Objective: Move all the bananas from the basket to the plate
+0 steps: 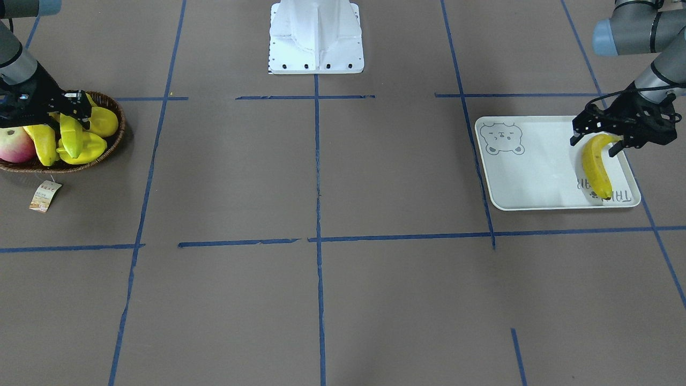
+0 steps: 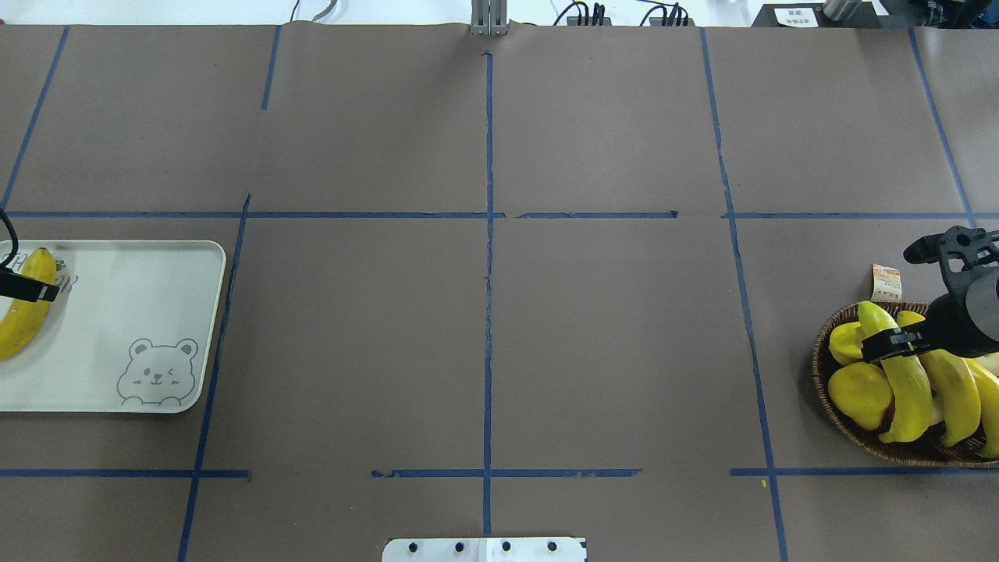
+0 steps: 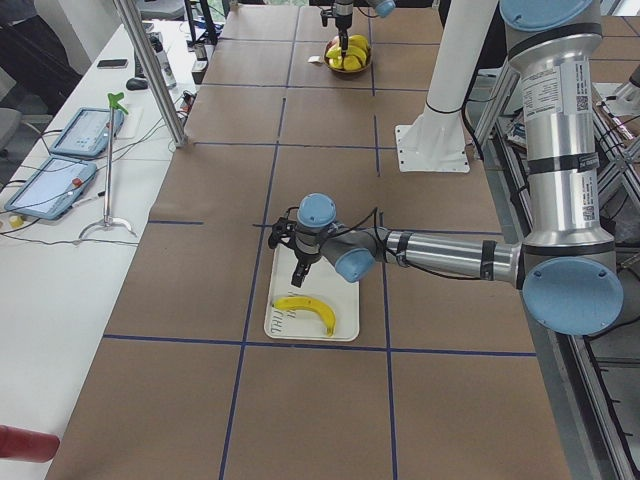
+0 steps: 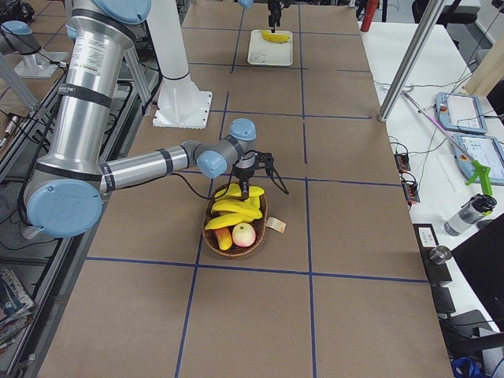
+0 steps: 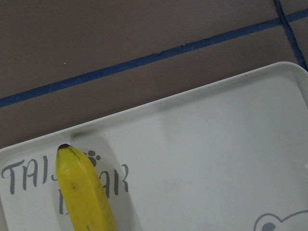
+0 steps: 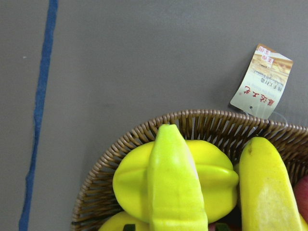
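One banana [image 1: 595, 166] lies flat on the white bear-face plate [image 1: 536, 171], near its lettered end. My left gripper [image 1: 595, 143] hovers open over that banana's stem end, and the left wrist view shows the banana [image 5: 84, 192] resting on the plate [image 5: 216, 144]. At the other end of the table my right gripper [image 1: 67, 110] is down in the wicker basket [image 1: 115, 139], closing on a yellow-green banana [image 2: 909, 390]. That banana fills the middle of the right wrist view [image 6: 173, 192]. Another banana [image 2: 956, 390] lies beside it in the basket.
The basket also holds a ridged starfruit [image 1: 88, 150], a round yellow fruit [image 1: 104, 122] and a reddish apple-like fruit [image 1: 15, 145]. Its paper tag [image 1: 45, 195] lies on the table outside the rim. The white robot base [image 1: 316, 37] stands between the arms.
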`<action>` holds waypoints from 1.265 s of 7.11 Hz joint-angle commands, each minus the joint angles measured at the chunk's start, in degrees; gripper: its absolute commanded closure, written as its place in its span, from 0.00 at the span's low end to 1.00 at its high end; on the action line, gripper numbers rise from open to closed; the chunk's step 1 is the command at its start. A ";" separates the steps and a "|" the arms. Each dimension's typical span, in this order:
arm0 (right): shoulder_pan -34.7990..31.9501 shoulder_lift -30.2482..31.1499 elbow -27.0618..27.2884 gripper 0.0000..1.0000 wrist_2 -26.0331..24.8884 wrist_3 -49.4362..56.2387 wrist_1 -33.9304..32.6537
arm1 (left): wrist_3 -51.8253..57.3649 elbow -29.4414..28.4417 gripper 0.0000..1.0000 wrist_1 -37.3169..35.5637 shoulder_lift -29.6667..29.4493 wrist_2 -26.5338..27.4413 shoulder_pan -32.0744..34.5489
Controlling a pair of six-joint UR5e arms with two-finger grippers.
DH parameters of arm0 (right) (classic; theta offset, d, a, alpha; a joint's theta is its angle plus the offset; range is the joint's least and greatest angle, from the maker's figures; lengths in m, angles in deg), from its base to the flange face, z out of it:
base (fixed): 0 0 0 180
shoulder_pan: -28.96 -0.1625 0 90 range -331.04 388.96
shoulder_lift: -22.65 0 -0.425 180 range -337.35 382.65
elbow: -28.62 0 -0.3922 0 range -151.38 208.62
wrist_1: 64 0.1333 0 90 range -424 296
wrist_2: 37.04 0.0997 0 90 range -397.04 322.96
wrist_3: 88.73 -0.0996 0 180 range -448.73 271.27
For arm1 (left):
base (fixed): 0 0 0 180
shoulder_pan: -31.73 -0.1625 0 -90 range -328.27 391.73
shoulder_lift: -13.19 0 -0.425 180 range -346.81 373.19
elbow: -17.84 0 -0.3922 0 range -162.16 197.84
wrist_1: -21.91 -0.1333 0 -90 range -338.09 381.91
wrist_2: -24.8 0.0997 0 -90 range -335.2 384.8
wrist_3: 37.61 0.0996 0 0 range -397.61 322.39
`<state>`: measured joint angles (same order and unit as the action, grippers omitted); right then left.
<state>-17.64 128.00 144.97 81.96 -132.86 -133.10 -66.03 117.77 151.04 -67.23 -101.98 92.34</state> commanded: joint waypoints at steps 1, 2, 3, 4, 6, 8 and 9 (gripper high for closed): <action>0.02 -0.14 -0.42 0.39 0.00 0.00 -0.07 | -0.06 0.09 0.00 0.07 0.00 -0.04 0.04; 0.02 -0.23 -0.59 0.39 0.00 0.00 -0.07 | -0.06 0.09 0.00 0.16 0.00 -0.04 0.04; 0.02 -0.23 -0.60 0.39 0.00 0.00 -0.07 | -0.06 0.09 0.00 0.16 0.09 -0.04 0.04; 0.11 -0.23 -0.60 0.40 0.00 0.00 -0.07 | -0.06 0.09 0.00 0.16 0.09 -0.04 0.04; 0.11 -0.32 -0.77 0.44 0.00 0.00 -0.16 | -0.06 0.09 0.00 0.16 0.09 -0.04 0.04; 0.20 -0.40 -0.86 0.57 0.00 0.00 -0.16 | 0.03 0.00 0.00 0.16 0.09 -0.04 0.04; 0.11 -0.40 -0.86 0.79 0.00 0.00 -0.16 | 0.03 -0.17 0.00 0.16 0.00 -0.04 0.04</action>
<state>-17.48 127.62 144.15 81.96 -132.85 -133.26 -66.03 117.73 151.20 -67.15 -102.03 92.38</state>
